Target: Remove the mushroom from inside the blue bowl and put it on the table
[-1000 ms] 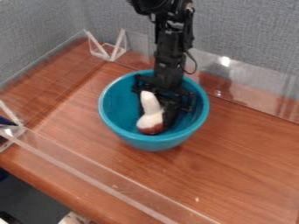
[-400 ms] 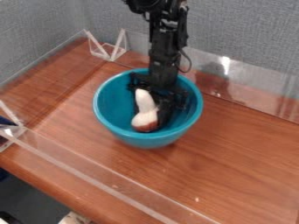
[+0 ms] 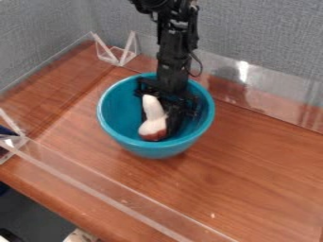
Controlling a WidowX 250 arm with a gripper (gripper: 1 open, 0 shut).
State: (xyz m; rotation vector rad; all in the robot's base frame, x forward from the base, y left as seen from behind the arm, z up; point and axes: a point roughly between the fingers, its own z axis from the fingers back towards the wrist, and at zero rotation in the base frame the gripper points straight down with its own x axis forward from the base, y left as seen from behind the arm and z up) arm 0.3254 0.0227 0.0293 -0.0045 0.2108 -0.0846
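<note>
blue bowl (image 3: 127, 128) has slid left — jaws shut, seemingly gripping the mushroom (image 3: 153, 119) inside it.

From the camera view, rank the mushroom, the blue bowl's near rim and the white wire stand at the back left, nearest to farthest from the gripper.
1. mushroom: inside the blue bowl, right at the gripper, whose jaws are shut.
2. blue bowl's near rim: toward the camera, below the gripper.
3. white wire stand: back left corner of the table, clearly farthest.

Pincer (image 3: 165, 102) reaching into the blue bowl (image 3: 120, 128)

I'm seeing it gripping the mushroom (image 3: 154, 118), bowl sitting on the desk (image 3: 252, 170).
</note>
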